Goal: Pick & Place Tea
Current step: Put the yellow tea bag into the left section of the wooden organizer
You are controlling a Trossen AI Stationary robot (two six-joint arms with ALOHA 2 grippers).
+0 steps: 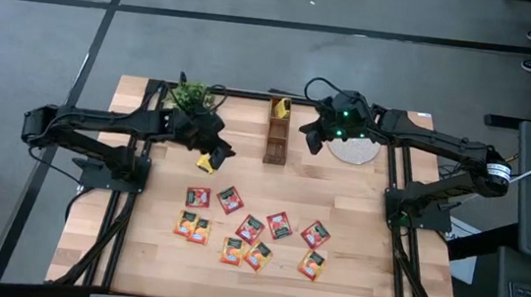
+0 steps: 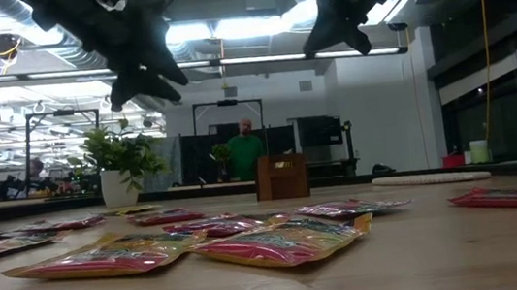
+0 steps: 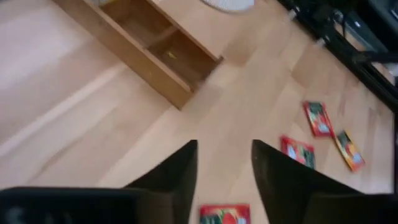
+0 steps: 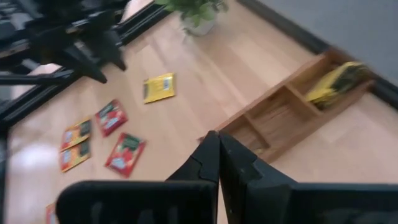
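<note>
Several red and orange tea sachets (image 1: pixel 250 228) lie flat on the near half of the wooden table. One yellow sachet (image 1: pixel 207 163) lies by itself farther back, also seen in the right wrist view (image 4: pixel 159 87). My left gripper (image 1: pixel 220 151) hangs well above the table, off to one side of it, open, with nothing between its fingers (image 3: pixel 180 171). A yellow sachet (image 4: pixel 339 81) sits in the far compartment of the wooden box (image 1: pixel 277 130). My right gripper (image 1: pixel 314 140) hovers shut to the right of the box, holding nothing (image 4: pixel 219 155).
A small potted plant (image 1: pixel 192 95) stands at the far edge behind my left arm. A round pale mat (image 1: pixel 354 150) lies under my right arm. The box's near compartments (image 3: pixel 177 53) look bare. A person stands in the room beyond the table (image 2: pixel 244 149).
</note>
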